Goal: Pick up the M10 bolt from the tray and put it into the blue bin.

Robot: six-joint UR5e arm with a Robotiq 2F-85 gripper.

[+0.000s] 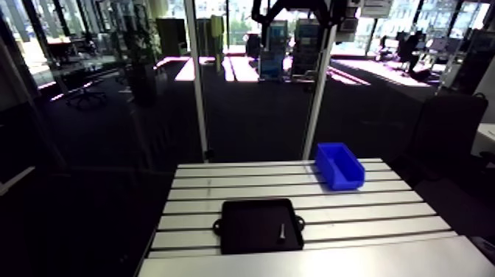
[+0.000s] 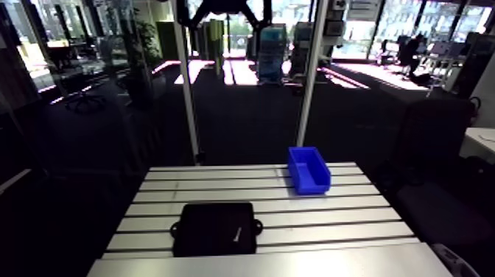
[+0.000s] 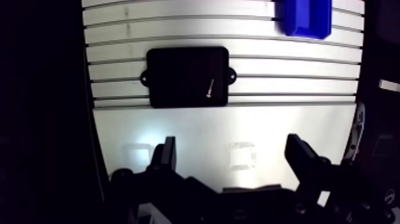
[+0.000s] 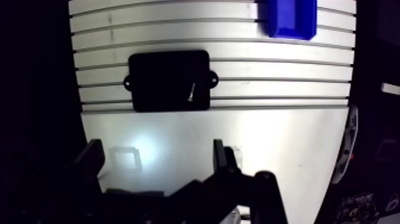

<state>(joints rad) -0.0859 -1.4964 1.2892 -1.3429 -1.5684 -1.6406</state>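
A black tray (image 1: pixel 243 221) with two small handles lies on the slotted aluminium table (image 1: pixel 368 210), near its front. The M10 bolt (image 1: pixel 282 233), small and silvery, lies alone in the tray near its right side; the wrist view shows the bolt (image 3: pixel 211 88) as well. The blue bin (image 1: pixel 342 177) stands at the back right of the table, apart from the tray. In the wrist view my gripper (image 3: pixel 232 149) hangs high over the smooth front strip of the table, well short of the tray (image 3: pixel 178 77). Its fingers (image 3: pixel 168 156) are wide apart and hold nothing.
A smooth metal plate (image 3: pixel 208 137) forms the table's front strip, under the gripper. Two upright white posts (image 1: pixel 197 88) rise behind the table's far edge. The floor drops away dark on both sides of the table.
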